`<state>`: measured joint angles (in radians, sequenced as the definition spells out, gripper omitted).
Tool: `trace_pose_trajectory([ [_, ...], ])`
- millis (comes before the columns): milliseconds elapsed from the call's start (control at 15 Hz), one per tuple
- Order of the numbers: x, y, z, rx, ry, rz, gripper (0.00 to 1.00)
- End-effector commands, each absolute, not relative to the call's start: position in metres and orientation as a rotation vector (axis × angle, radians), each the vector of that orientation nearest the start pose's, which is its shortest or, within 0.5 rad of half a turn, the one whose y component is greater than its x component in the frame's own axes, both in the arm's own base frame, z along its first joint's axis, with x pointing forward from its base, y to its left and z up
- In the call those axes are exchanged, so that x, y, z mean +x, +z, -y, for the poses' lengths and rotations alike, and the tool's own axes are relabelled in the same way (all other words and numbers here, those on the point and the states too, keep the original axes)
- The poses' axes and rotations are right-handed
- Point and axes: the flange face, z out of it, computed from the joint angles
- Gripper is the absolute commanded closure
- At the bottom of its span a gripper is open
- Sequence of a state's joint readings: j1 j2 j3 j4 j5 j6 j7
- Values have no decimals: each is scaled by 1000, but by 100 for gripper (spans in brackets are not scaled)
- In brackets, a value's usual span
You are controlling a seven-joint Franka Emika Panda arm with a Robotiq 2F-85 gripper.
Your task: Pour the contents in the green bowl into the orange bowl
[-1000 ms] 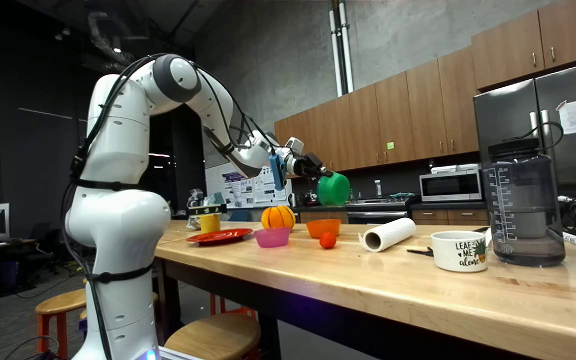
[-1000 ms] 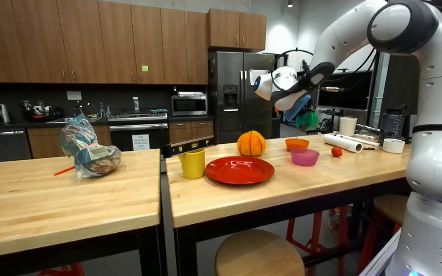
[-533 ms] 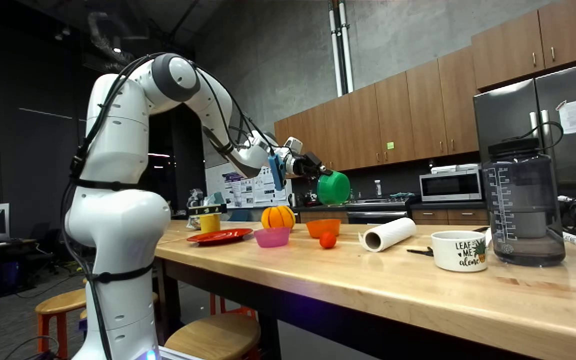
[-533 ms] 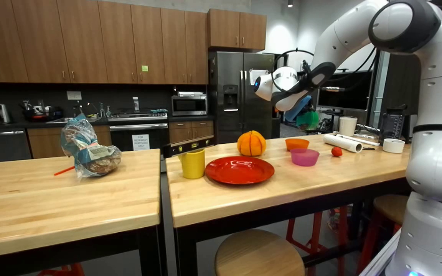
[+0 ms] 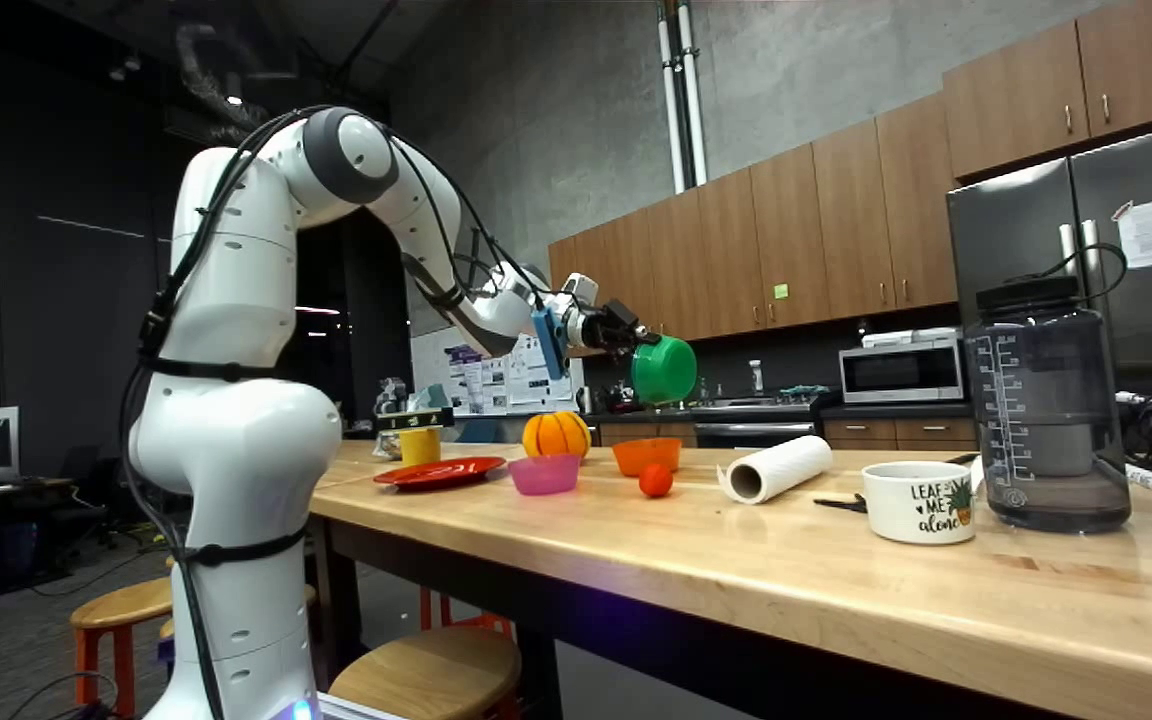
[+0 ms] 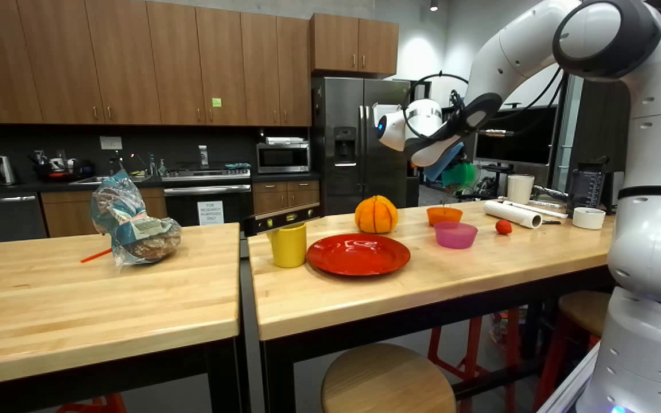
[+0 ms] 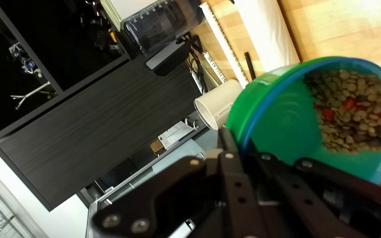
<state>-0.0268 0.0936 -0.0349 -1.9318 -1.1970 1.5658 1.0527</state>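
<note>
The green bowl (image 5: 664, 370) is held in the air, tipped on its side, above and slightly to the right of the orange bowl (image 5: 646, 457) in an exterior view. Both also show in an exterior view, the green bowl (image 6: 461, 175) partly behind the arm and the orange bowl (image 6: 444, 215) on the table. In the wrist view the green bowl (image 7: 286, 122) holds pale lentil-like bits with red and dark pieces, heaped against its far side. My gripper (image 7: 238, 142) is shut on its rim, one finger inside and one outside. The orange bowl is not visible in the wrist view.
A magenta bowl (image 6: 455, 235), a small red ball (image 5: 655, 480), an orange pumpkin-like ball (image 6: 376, 214) and a white paper roll (image 5: 776, 468) stand around the orange bowl. A red plate (image 6: 358, 254) and yellow cup (image 6: 288, 245) are farther along the table.
Over the last half second the green bowl has risen slightly and its tilt has changed a little. My gripper keeps its hold on the rim. The objects on the table have not moved.
</note>
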Motion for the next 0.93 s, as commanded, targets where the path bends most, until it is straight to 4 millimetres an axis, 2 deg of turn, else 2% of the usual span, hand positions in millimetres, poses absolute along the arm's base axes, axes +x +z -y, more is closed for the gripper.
trace_pose_trajectory([
  [0,535,482,127,1727,252,737,98],
  [867,523,487,118,1673,296,717,98],
])
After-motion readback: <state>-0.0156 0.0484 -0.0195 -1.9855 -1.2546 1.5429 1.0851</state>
